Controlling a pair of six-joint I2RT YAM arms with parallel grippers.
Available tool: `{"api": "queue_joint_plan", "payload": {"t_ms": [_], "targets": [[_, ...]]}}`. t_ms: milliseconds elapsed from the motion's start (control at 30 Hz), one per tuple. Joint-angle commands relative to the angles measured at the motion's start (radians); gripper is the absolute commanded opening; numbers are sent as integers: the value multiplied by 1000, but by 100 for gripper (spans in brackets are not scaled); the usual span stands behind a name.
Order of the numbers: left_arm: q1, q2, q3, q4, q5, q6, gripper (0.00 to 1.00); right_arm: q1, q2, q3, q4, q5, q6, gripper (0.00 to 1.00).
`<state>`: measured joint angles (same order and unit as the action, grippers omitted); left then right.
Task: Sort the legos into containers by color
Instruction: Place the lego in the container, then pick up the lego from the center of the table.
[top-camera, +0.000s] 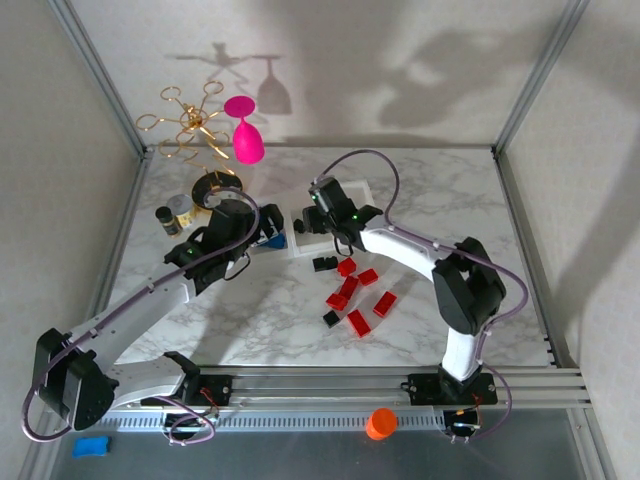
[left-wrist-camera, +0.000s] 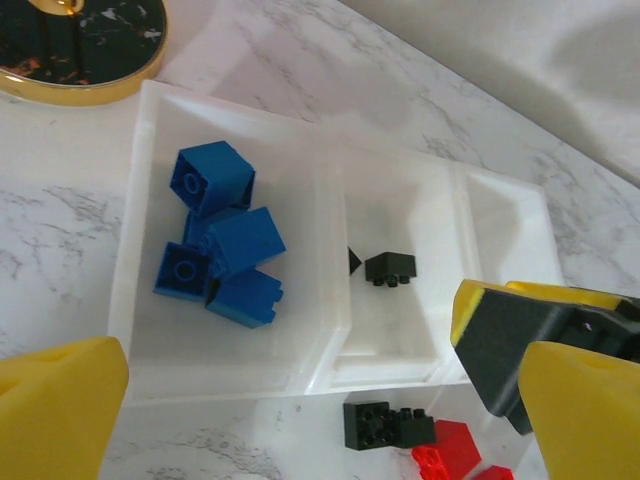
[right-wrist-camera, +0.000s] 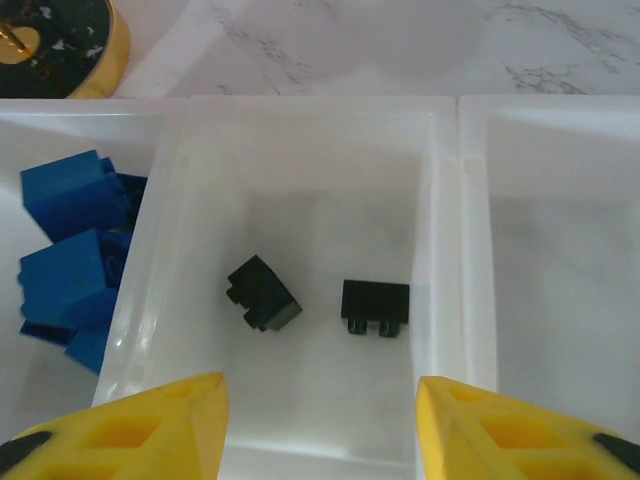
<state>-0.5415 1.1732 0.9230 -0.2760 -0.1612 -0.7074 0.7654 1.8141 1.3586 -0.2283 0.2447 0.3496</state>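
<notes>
The containers (right-wrist-camera: 447, 250) are one white tray of three compartments. Several blue legos (left-wrist-camera: 215, 250) lie in its left compartment, two black legos (right-wrist-camera: 265, 293) in the middle one, and the right compartment (right-wrist-camera: 560, 260) holds nothing. My right gripper (right-wrist-camera: 318, 420) hovers open over the middle compartment with nothing between its fingers. My left gripper (left-wrist-camera: 320, 420) is wide open at the tray's near-left edge, also holding nothing. Several red legos (top-camera: 352, 290) and black legos (top-camera: 324, 264) lie on the marble in front of the tray.
A gold-rimmed round stand base (top-camera: 215, 188) and small jars (top-camera: 175, 215) sit left of the tray. Behind them stands a gold rack (top-camera: 190, 125) with a pink glass (top-camera: 245, 135). An orange cap (top-camera: 380, 423) and a blue block (top-camera: 90, 446) lie off the marble.
</notes>
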Motion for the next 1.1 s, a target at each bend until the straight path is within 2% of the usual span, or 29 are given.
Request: {"api": "queue_joint_plan", "payload": {"t_ms": [0, 233, 500, 1067], "targets": [[-22, -17, -17, 15, 18, 0, 100, -2, -64, -66, -24, -37, 15, 53], [-53, -17, -62, 28, 1, -38, 100, 26, -128, -187, -25, -54, 28, 54], [-75, -37, -120, 44, -37, -97, 100, 73, -110, -257, 6, -67, 29, 54], [-78, -54, -142, 8, -98, -126, 100, 124, -5, -235, 44, -50, 28, 54]]}}
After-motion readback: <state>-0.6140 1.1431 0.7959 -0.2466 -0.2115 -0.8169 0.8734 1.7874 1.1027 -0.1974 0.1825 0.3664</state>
